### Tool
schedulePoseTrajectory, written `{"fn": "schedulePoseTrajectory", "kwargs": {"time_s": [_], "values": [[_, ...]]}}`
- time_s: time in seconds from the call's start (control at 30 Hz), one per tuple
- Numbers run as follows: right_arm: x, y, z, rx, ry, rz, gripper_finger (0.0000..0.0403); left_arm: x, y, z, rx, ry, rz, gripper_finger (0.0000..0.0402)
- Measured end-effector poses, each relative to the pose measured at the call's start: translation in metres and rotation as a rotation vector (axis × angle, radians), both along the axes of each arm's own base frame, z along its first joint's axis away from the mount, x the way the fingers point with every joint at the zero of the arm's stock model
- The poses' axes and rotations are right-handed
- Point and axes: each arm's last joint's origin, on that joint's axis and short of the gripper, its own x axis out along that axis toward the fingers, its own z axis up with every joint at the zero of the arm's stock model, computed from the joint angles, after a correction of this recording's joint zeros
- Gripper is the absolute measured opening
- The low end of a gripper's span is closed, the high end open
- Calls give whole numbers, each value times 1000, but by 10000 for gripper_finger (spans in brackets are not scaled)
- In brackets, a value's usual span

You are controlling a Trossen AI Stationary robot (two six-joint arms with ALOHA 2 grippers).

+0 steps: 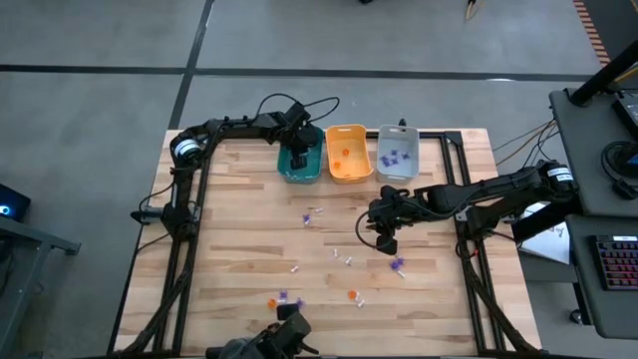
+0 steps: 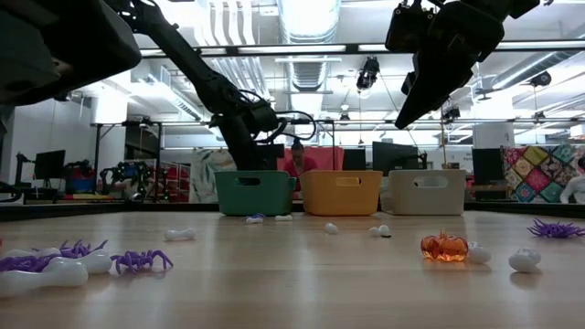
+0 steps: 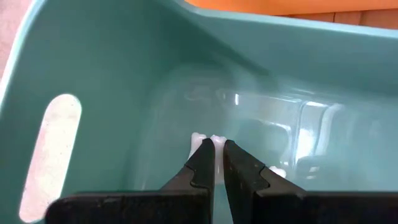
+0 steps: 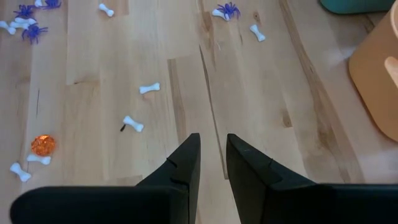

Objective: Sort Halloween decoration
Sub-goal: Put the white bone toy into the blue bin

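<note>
Left gripper [image 3: 214, 155] sits inside the teal bin [image 1: 299, 165] at the table's [image 1: 239, 229] far edge, fingers pinched on a small white bone [image 3: 208, 142]; a second white piece lies on the bin floor beside it. Right gripper [image 4: 211, 155] hangs above the table just right of centre, in front of the grey bin [image 1: 397, 155], fingers slightly parted with nothing between them. Orange bin [image 1: 348, 153] stands between the teal and grey ones, holding orange pieces; the grey bin holds purple ones. Remaining Halloween decoration [image 1: 349, 261], white bones, purple spiders [image 2: 142, 260] and two orange pumpkins [image 2: 444, 247], lies scattered across the table's middle and toward its near edge.
</note>
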Motion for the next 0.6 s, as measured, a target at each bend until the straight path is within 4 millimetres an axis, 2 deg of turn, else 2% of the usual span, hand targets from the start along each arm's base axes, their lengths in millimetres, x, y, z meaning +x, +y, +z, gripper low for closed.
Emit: {"fn": "schedulePoseTrajectory", "kwargs": {"time_s": [0.4,0.6], "values": [[0,0,0,0,0,0,68,0,0,2,6,-6,0,72],[0,0,0,2,0,-2,68,-3,-3,27,44,-44,4,76]]}}
